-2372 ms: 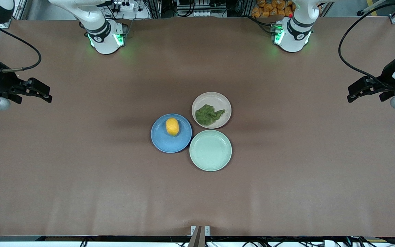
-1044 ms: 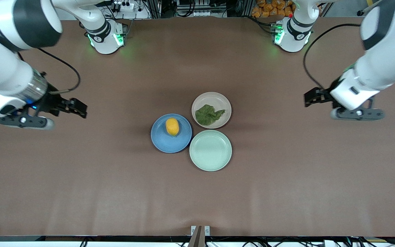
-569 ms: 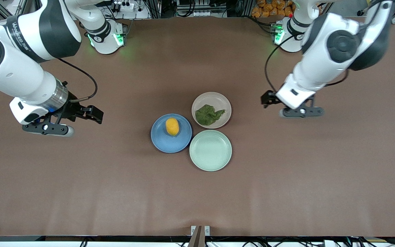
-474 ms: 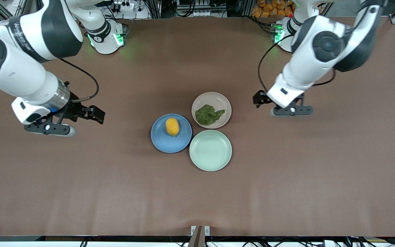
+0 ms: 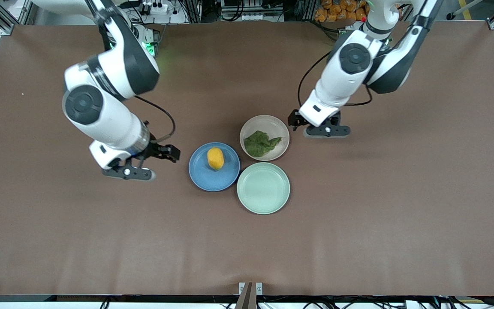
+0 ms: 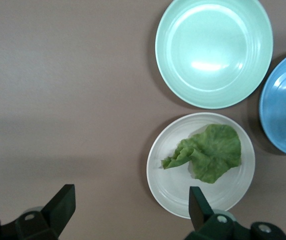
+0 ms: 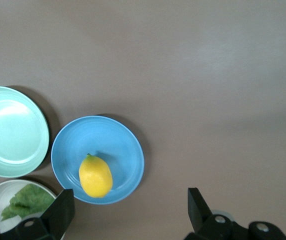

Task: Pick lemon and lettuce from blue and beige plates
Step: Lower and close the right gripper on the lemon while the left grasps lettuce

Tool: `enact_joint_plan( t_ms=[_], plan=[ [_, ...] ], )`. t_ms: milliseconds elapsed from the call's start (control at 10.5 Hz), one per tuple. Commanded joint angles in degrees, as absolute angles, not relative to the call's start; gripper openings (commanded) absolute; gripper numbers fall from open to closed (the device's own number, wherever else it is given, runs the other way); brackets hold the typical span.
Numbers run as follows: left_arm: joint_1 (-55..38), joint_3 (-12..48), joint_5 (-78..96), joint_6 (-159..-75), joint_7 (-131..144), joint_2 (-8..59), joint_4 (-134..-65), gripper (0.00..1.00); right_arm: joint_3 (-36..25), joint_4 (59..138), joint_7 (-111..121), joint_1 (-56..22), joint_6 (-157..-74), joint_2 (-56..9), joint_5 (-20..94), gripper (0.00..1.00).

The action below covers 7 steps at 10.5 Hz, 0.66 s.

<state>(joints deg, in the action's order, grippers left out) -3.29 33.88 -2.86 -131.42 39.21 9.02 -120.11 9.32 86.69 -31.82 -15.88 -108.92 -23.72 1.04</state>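
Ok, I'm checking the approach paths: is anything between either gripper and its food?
Nothing visible. Bare table lies between the open right gripper and the lemon on the blue plate, and between the open left gripper and the lettuce on the beige plate.

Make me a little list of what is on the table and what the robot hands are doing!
lemon: lying on the blue plate
lettuce: lying on the beige plate
mint-green plate: nothing on it, nearest the front camera of the three plates
right end effector: open, holding nothing, over the bare table beside the blue plate
left end effector: open, holding nothing, over the bare table beside the beige plate
picked up so far: nothing
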Motion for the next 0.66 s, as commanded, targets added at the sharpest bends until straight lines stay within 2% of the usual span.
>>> enact_joint_plan(
  t_ms=[0,380,569],
  plan=[
    [-6.1,34.0,-7.6,-135.4,43.9,13.4,-119.8,1.00,10.4,85.8,-34.1,-17.9,-112.7,-27.8,0.6,1.00],
    [-9.0,33.9,-16.8,-143.7,52.3,21.5,-119.4,1.00,11.2,86.0,-34.0,-23.6,-118.2,-35.3,-1.5,1.00],
    [-9.7,33.9,-24.4,-145.3,53.3,24.9,-118.3,1.00,11.2,86.0,-34.0,-25.1,-119.1,-37.3,-4.4,1.00]
  ],
)
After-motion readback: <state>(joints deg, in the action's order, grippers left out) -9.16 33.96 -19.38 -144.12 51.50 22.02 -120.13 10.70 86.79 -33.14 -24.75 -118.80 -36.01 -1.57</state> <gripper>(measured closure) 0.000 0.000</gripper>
